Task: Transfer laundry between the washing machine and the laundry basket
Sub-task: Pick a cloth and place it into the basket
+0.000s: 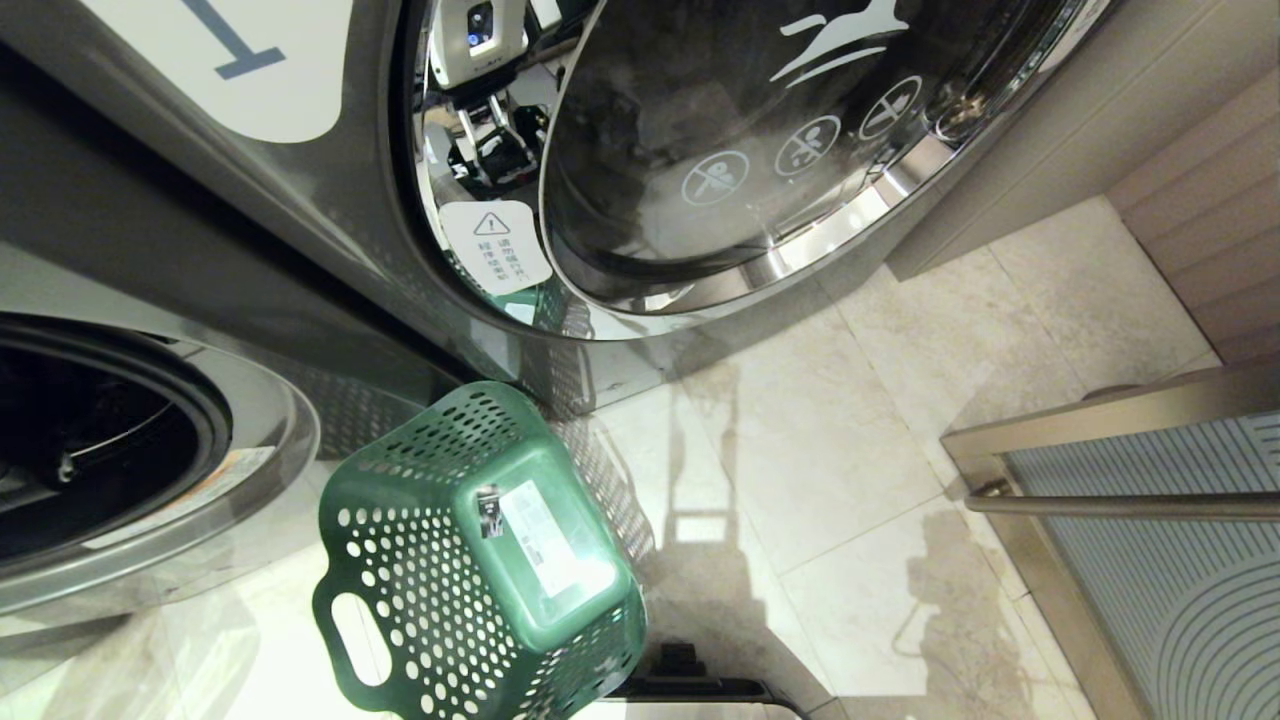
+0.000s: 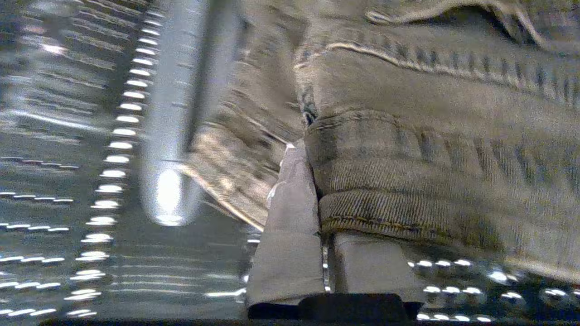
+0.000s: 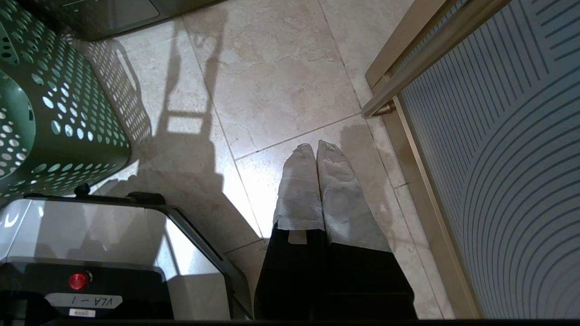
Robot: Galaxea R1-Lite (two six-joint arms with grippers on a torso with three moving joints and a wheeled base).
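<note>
Green laundry basket (image 1: 480, 560) on marble floor (image 1: 850, 450).

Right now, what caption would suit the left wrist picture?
Left hand shut on the laundry inside a perforated steel drum.

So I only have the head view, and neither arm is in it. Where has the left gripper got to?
Observer: Inside a drum. The left wrist view shows the left gripper next to a perforated steel drum wall.
Operator: Has it got anything?
Observer: Yes. It is shut on a folded hem of the laundry, a grey-beige cloth that lies over one finger.
Operator: And the right arm?
Observer: The right gripper is shut and empty. It hangs above the floor tiles, beside the robot's base.
</note>
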